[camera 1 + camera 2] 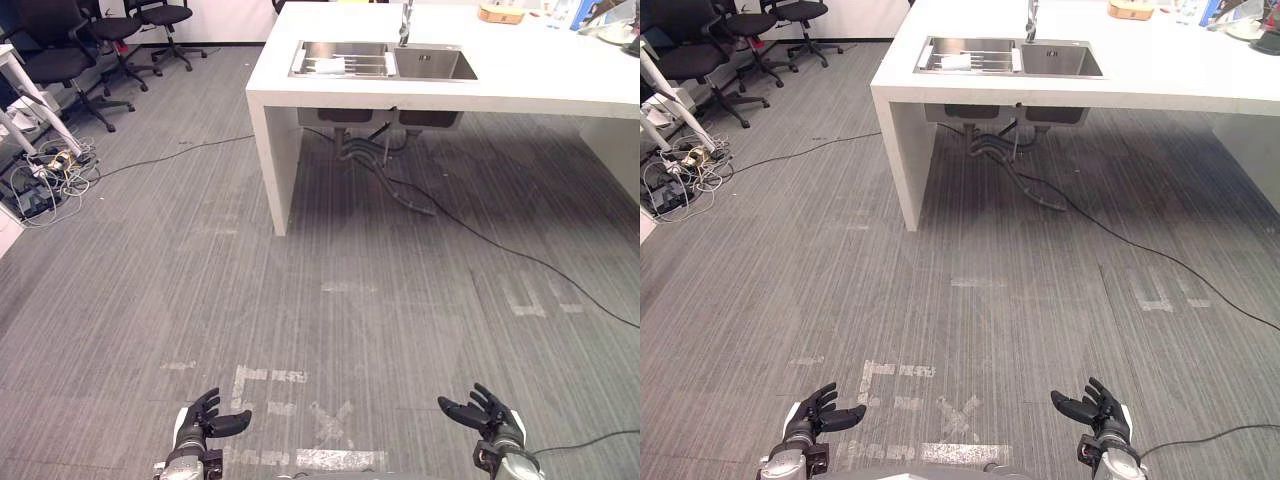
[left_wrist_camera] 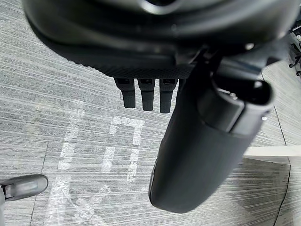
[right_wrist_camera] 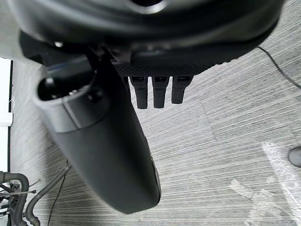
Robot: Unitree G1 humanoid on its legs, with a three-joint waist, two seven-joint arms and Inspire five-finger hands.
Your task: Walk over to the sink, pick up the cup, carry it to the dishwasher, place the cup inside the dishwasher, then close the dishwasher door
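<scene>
The sink [image 1: 435, 63] is of steel with 2 basins, set into the white tabletop [image 1: 540, 78] far ahead. A wire rack [image 1: 367, 66] lies over its left basin. On this rack rests a small white thing [image 1: 333, 66], too small to tell whether it is the cup.

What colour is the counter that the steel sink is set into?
Plain white: the counter around the steel sink shows best in the left eye view.
</scene>
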